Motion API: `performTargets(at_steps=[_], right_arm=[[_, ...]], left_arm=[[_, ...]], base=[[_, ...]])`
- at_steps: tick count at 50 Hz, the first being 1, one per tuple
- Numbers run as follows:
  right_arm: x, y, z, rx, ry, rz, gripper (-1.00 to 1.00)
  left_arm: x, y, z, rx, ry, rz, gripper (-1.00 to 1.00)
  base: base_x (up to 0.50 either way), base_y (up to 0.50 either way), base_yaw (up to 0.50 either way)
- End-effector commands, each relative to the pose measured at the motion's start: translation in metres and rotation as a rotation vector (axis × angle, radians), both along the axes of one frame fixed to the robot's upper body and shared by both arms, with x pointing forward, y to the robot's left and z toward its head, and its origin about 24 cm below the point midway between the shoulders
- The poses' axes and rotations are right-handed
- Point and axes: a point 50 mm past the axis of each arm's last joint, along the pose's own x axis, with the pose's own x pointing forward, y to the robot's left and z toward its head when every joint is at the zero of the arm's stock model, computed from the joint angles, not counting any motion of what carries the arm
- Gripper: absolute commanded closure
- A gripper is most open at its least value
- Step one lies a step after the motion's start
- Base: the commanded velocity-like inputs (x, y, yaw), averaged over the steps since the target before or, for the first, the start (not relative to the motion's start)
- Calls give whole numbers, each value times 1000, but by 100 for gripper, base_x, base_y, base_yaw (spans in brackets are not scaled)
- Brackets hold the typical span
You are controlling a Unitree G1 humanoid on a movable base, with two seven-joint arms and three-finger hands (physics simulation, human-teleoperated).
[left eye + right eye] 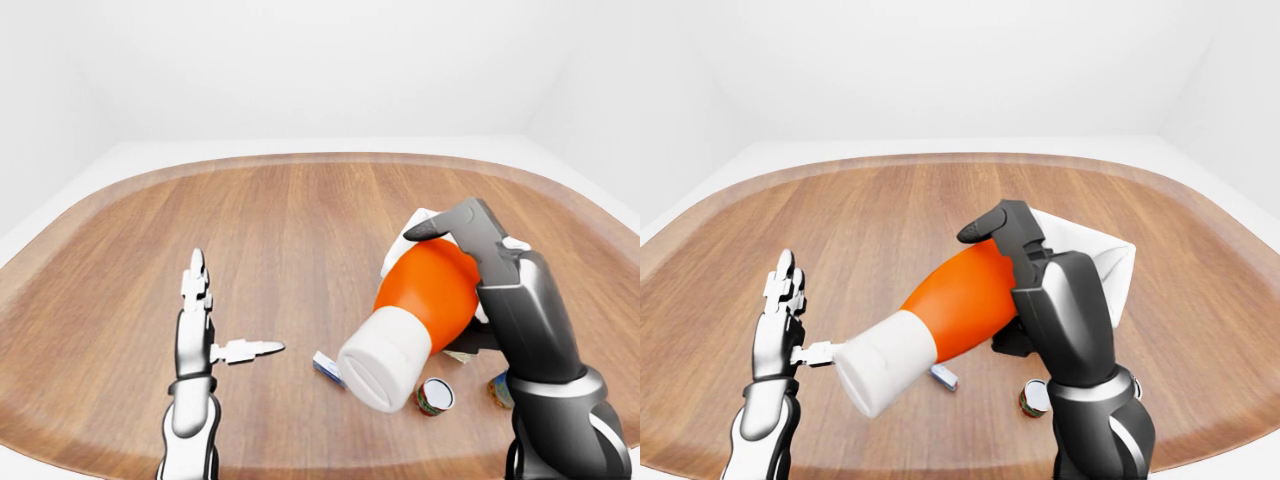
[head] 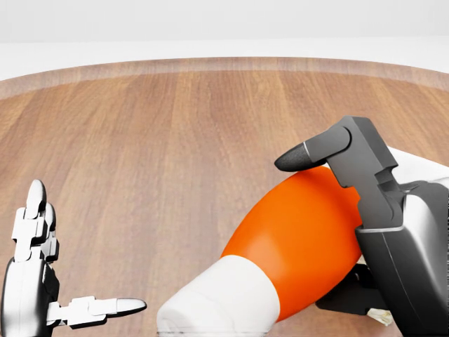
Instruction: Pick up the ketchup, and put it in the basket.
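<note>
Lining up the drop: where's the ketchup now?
In the left-eye view the ketchup is right of centre, gripped in the right hand, cap tilted down-left, overlapping the basket.

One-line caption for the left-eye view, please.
Right hand holds the orange, white-capped ketchup bottle tilted above the wooden table; left hand open.
</note>
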Motion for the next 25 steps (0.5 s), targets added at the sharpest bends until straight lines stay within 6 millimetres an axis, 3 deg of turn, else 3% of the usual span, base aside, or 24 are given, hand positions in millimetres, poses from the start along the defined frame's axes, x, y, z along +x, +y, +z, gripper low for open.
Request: performTargets(at_steps=[1,16,25], right_arm=[[14,-8,8,-125,8,-97,100],[46,-37,13,-339,117,-287,100],[74,-67,15,-429,209,-414,100]], left_arm=[[1,0,-1,-1,5,3,-100],[2,-2,-5,-17,15,1,-100],[-1,-10,-12,-9,50,-26,-100]], base=[[0,0,0],[0,0,0],[0,0,0]])
